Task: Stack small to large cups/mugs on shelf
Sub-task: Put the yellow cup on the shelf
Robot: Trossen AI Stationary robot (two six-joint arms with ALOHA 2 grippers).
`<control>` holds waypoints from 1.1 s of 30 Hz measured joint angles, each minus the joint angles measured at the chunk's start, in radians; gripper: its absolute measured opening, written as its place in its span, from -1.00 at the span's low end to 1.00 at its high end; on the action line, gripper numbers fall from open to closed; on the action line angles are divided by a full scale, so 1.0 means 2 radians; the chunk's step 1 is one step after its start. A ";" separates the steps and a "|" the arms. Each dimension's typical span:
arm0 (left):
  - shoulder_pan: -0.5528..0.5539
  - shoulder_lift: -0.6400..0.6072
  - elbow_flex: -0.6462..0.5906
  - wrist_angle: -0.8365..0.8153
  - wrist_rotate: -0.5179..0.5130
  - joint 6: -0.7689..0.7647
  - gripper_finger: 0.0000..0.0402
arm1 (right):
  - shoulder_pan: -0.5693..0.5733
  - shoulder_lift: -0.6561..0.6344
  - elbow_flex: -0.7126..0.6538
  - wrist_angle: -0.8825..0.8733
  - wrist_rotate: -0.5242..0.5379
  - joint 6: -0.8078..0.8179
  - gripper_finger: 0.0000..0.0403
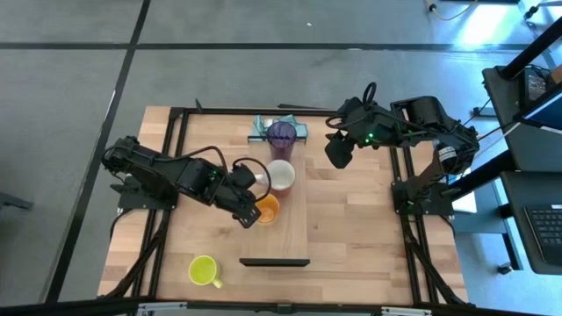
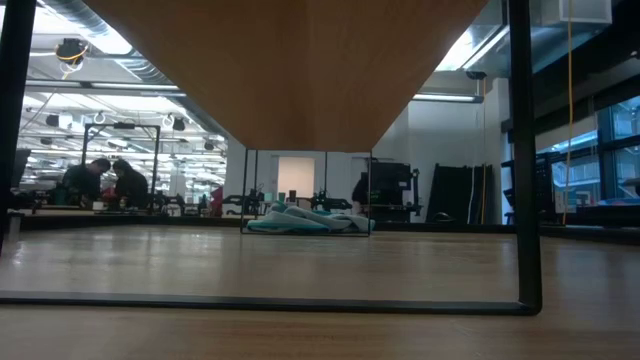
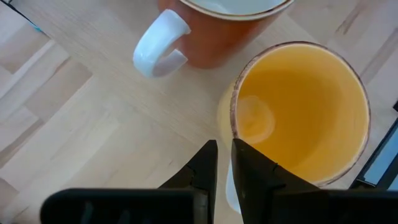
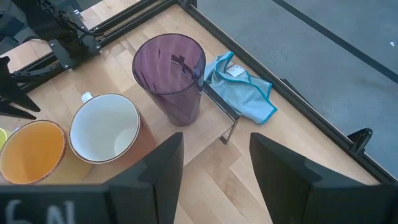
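Note:
On the pale wooden shelf (image 1: 287, 233), from its far end toward its near end, stand the purple tumbler (image 1: 282, 134), the white-inside red mug (image 1: 280, 175) and the orange mug (image 1: 269, 209). The yellow-green mug (image 1: 204, 270) stands on the tabletop near the front left. My left gripper (image 1: 251, 209) is nearly shut and empty. My right gripper (image 1: 338, 154) is open and empty, above the table to the right of the tumbler (image 4: 171, 74). My left gripper is just above the orange mug's rim (image 3: 234, 127), on the side toward the table's left. Neither finger (image 3: 252, 168) is inside the mug. The fingers slant down from the left. The mug is upright beside the red mug (image 3: 217, 37); its base is hidden.
A teal cloth (image 1: 266, 128) lies at the table's far edge behind the tumbler, and also shows in the right wrist view (image 4: 245, 87). A dark strip (image 1: 275, 262) marks the shelf's near end. Black frame rails (image 1: 171, 175) run along both table sides.

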 joint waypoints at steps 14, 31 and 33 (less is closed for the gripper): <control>0.002 0.000 0.000 0.013 -0.021 0.021 -0.80 | 0.000 0.000 0.000 0.000 -0.001 0.001 -0.08; -0.007 -0.002 -0.036 -0.012 0.001 -0.022 -0.80 | 0.009 0.000 0.000 0.000 0.000 0.004 -0.08; -0.007 -0.002 -0.039 -0.004 0.002 -0.022 -0.80 | 0.009 0.000 0.000 0.000 0.000 0.009 -0.08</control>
